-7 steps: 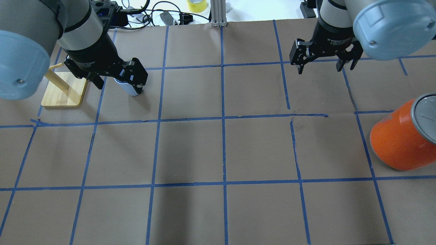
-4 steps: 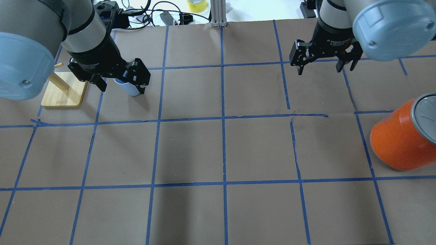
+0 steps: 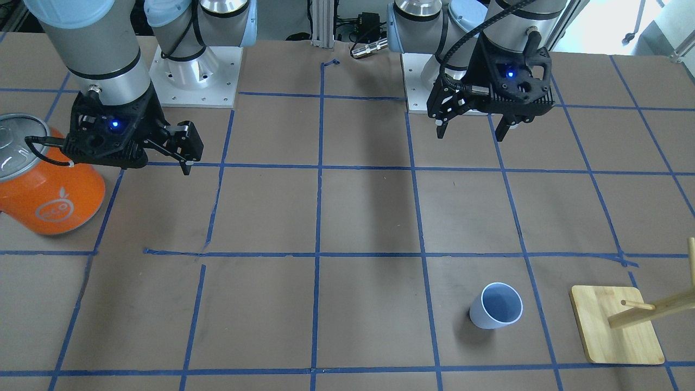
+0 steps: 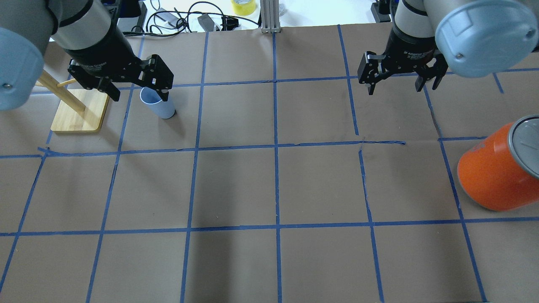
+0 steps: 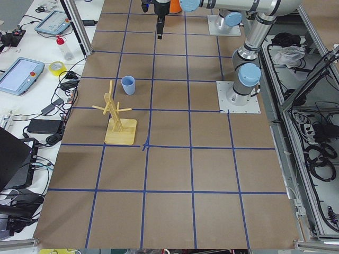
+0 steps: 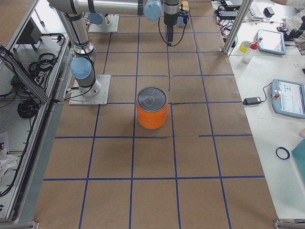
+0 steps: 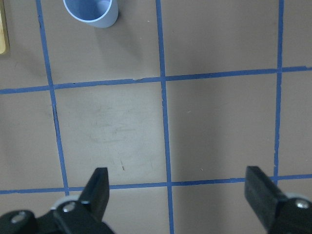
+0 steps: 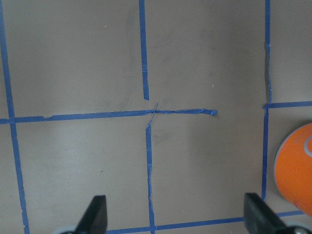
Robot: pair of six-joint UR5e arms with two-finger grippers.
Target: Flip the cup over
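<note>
I am holding my left gripper [image 4: 140,97] up above the table [image 4: 269,189], its two fingers spread wide and gripping nothing. In my left wrist view, bare brown paper and blue tape lines are filling the gap between them. The cup [image 3: 497,313] is standing upright with its mouth up, inside one taped square, on the side of the table far from my base. It is sitting at the top edge of my left wrist view, apart from both fingers. Seen from overhead, one finger is overlapping the cup's rim, but nothing is touching it.

Just beside the cup, across one tape line, the wooden stand [image 3: 616,326] is resting on its flat base, with its pegs sticking out near that side of the cup. On the cup's other sides, open paper is stretching away toward the middle of the table.

I am also hanging my right gripper [image 4: 395,89] above the table, fingers equally wide and empty. The orange can [image 4: 492,176] is standing well apart from the cup, on my right, just showing at the edge of my right wrist view.
</note>
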